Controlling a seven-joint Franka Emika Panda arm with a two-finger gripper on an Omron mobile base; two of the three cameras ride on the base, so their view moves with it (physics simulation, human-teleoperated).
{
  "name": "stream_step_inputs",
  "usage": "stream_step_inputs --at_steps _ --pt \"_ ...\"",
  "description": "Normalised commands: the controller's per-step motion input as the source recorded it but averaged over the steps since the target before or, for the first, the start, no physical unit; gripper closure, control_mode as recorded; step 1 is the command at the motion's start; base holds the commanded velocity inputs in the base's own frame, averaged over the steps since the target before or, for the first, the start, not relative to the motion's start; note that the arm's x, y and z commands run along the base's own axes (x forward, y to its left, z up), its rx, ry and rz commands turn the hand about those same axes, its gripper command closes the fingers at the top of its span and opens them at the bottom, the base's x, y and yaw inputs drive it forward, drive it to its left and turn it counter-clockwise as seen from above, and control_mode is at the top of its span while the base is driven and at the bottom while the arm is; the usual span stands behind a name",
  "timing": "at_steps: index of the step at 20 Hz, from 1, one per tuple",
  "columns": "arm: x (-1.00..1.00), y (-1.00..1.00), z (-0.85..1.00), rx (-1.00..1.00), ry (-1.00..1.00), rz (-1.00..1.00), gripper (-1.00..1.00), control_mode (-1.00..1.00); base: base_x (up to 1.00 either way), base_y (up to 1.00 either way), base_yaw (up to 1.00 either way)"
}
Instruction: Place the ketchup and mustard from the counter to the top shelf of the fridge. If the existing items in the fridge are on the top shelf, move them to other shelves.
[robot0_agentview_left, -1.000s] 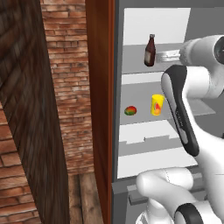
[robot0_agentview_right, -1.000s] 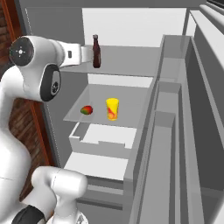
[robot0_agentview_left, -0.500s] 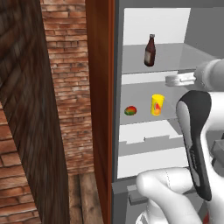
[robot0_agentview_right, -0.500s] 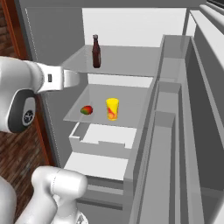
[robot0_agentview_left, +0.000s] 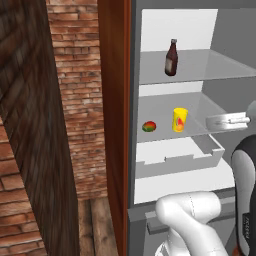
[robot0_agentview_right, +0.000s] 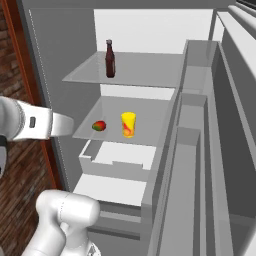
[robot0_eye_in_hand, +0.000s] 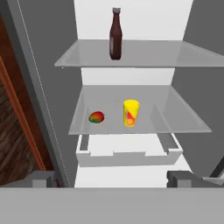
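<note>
Fridge (robot0_eye_in_hand: 65, 61) open, door (robot0_agentview_right: 210, 165) swung to the right.

Left to right in hand view: mango (robot0_eye_in_hand: 96, 117) on the middle shelf (robot0_eye_in_hand: 183, 122), left side. Brown bottle (robot0_eye_in_hand: 115, 33) upright on the top shelf (robot0_eye_in_hand: 175, 54), near its front edge, left of centre. Yellow cup (robot0_eye_in_hand: 131, 113) upright, just beside the mango, right of it; not touching. White drawer (robot0_eye_in_hand: 127, 153) below the middle shelf.

Gripper (robot0_eye_in_hand: 116, 178): jaws wide apart, nothing between them, well back from the shelves, facing into the fridge.

Ketchup and mustard: cannot place them from here; the counter is out of frame. Whether the brown bottle is one of them cannot be told; it reads as an item just placed on the top shelf, so probably to be left there.

Handling judgement, bottle: rigid, likely glass, smooth sides, so slippery and breakable. Tall with a narrow base, tips easily. Grasp the body just below the shoulder, jaws level, not the thin neck.
</note>
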Motion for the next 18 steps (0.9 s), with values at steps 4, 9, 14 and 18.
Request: stream_step_inputs --at_steps 4,9,14,18 --pt "-0.01 0.0 0.0 0.0 0.0 0.0 -1.0 -1.0 0.0 0.0 0.0" --pt "0.0 0.0 0.0 0.0 0.0 0.0 -1.0 1.0 -0.34 0.12 0.04" --pt "0.0 0.0 0.0 0.0 0.0 0.0 -1.0 1.0 -0.8 0.33 0.1" --pt "0.0 0.0 0.0 0.0 0.0 0.0 -1.0 1.0 -0.98 0.21 0.05"
